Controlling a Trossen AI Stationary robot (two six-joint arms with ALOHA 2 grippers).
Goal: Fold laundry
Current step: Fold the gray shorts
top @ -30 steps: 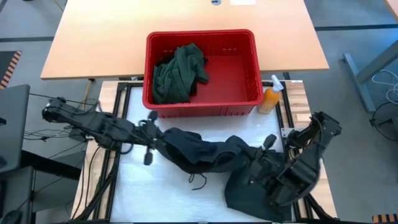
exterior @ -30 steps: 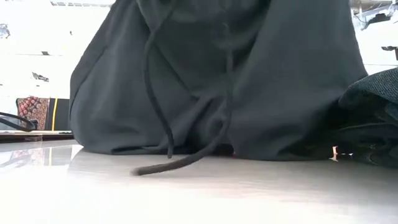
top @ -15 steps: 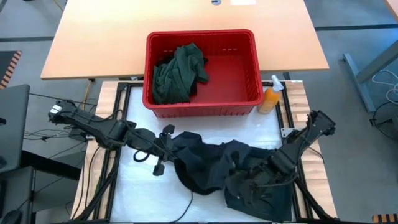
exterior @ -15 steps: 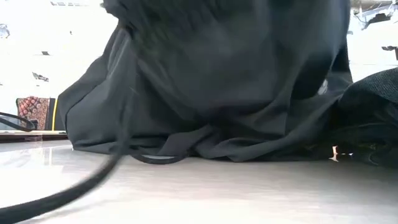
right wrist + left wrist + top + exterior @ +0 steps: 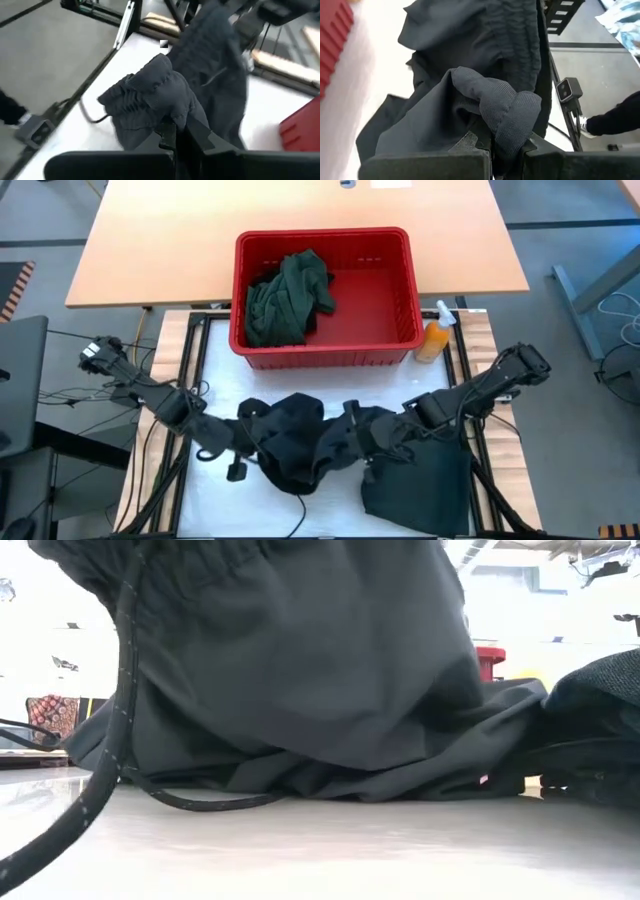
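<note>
A black garment (image 5: 300, 442) with an elastic waistband and a drawstring (image 5: 110, 770) hangs bunched between my two grippers. Its lower folds (image 5: 330, 775) rest on the white table. My left gripper (image 5: 252, 442) is shut on the garment's left end, and my right gripper (image 5: 362, 438) is shut on its right end. A second dark garment (image 5: 415, 485) lies folded flat on the table at the near right. A green garment (image 5: 285, 300) lies in the red basket (image 5: 400, 330). My left gripper pinches a bunched fold of the ribbed waistband (image 5: 512, 117) between its two fingers, which slant down from the table's left. The cloth bulges out past the fingers and hangs slack below them. My right gripper pinches another gathered bunch of the waistband (image 5: 167, 107) between its fingers, coming from the table's right and slanting down. The garment sags slack from this hold toward the table.
The red basket stands at the far edge of the white surface, with an orange spray bottle (image 5: 435, 335) at its right. A wooden table (image 5: 150, 250) lies beyond. Metal frame rails (image 5: 190, 370) run along both sides. Bare white table shows at the near left.
My right gripper has swung toward the table's left and sunk, turning as it went. My left gripper has gone toward the near edge and down. The black garment, first stretched out between them, now hangs bunched and slack, and its drawstring has swung toward the near edge.
</note>
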